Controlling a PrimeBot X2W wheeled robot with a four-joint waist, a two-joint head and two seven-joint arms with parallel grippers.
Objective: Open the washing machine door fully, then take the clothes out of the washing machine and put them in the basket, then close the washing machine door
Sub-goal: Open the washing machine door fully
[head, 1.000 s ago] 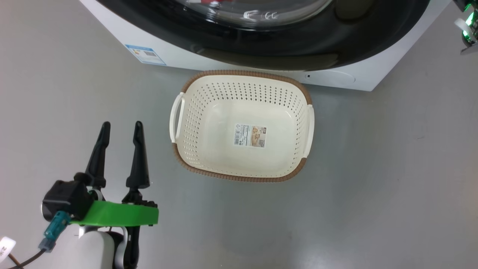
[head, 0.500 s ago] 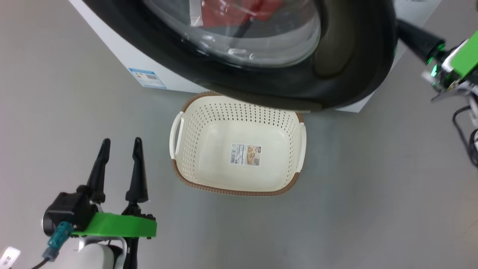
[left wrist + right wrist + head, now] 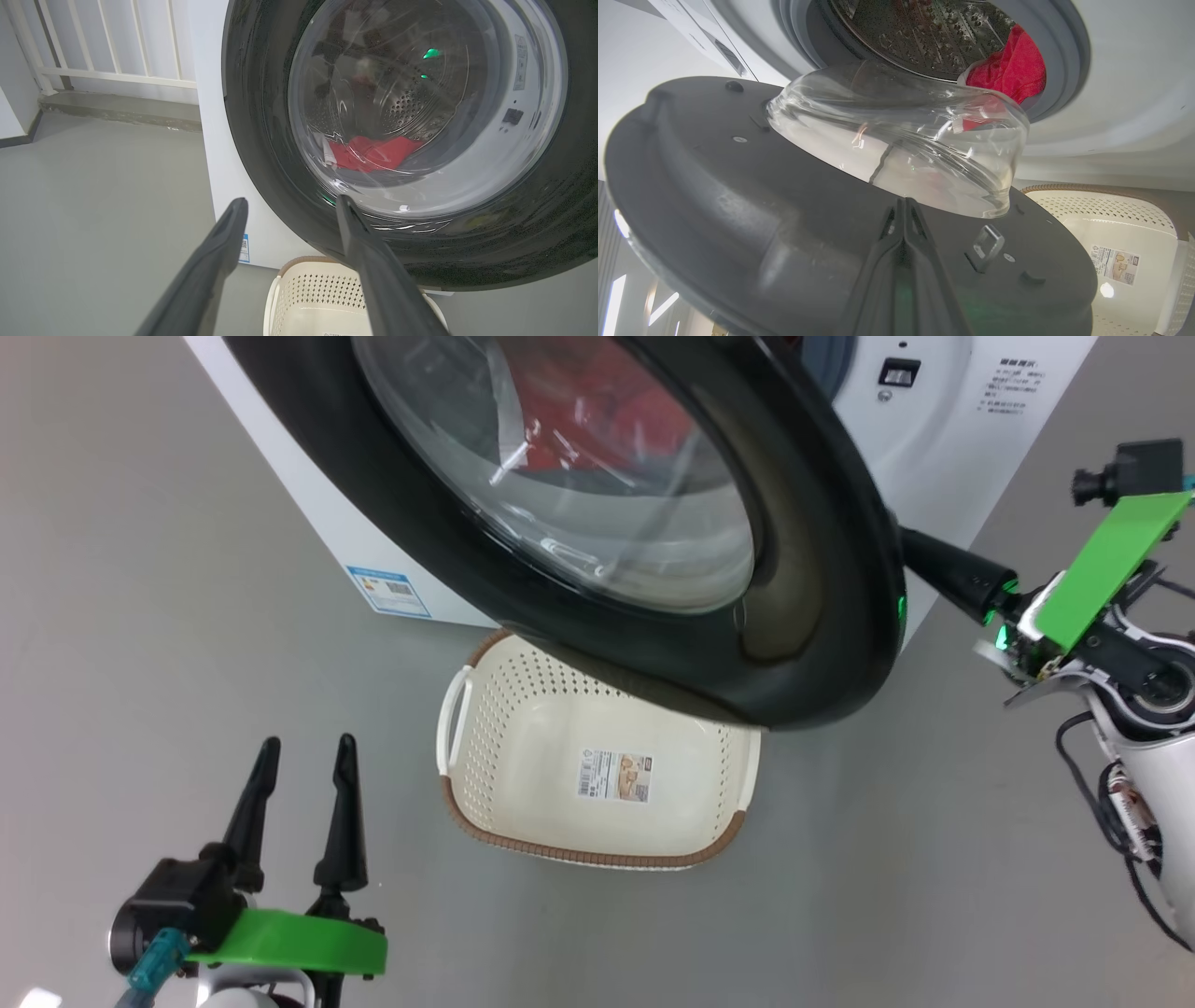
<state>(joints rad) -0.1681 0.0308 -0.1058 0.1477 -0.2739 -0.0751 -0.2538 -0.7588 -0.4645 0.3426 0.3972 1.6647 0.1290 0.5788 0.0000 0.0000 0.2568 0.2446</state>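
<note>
Behind bulging glass door [image 3: 411, 107], crumpled red clothes [image 3: 369, 154]

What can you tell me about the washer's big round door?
The door is round, with a wide glossy black rim and a bulging clear glass bowl at its centre. Its inner face is matt dark grey, with screws and a metal latch loop. It stands partly open, swung out over the far end of the basket. The shut fingers of the right gripper press against its inner face.
</note>
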